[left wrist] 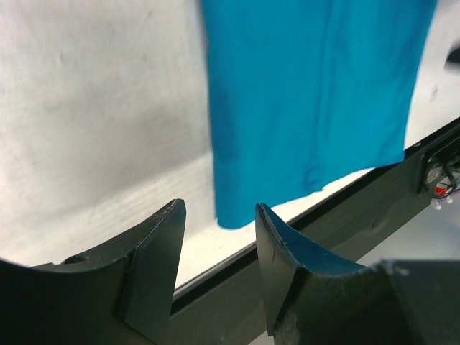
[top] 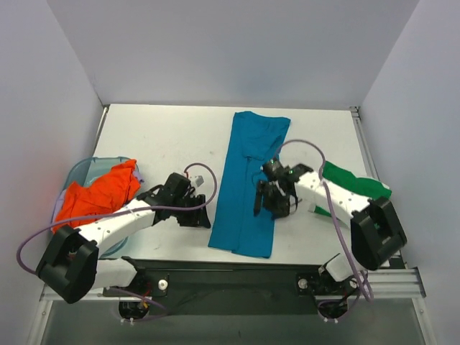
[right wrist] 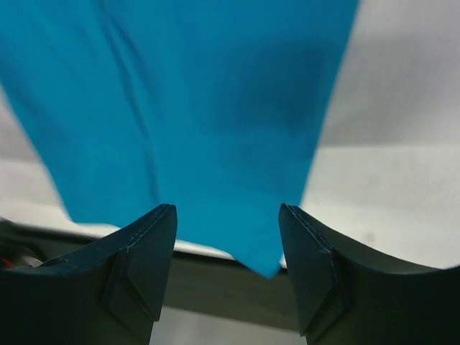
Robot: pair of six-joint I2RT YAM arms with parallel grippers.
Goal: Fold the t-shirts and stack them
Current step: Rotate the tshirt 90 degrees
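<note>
A blue t-shirt (top: 248, 188) lies folded into a long strip down the middle of the table, from the far side to the near edge. My left gripper (top: 203, 212) is open and empty just left of its near left corner; the shirt shows ahead of it in the left wrist view (left wrist: 309, 100). My right gripper (top: 268, 200) is open and empty above the strip's right side; the shirt's near right corner (right wrist: 269, 262) lies nearer the front edge than its fingers. A green t-shirt (top: 353, 185) lies folded at the right, partly under my right arm. An orange t-shirt (top: 97, 194) is crumpled in a bin.
A light blue bin (top: 80, 172) stands at the table's left edge with the orange shirt in it. The black front rail (top: 237, 269) runs along the near table edge, close under the blue shirt's end. White walls close in the table on three sides.
</note>
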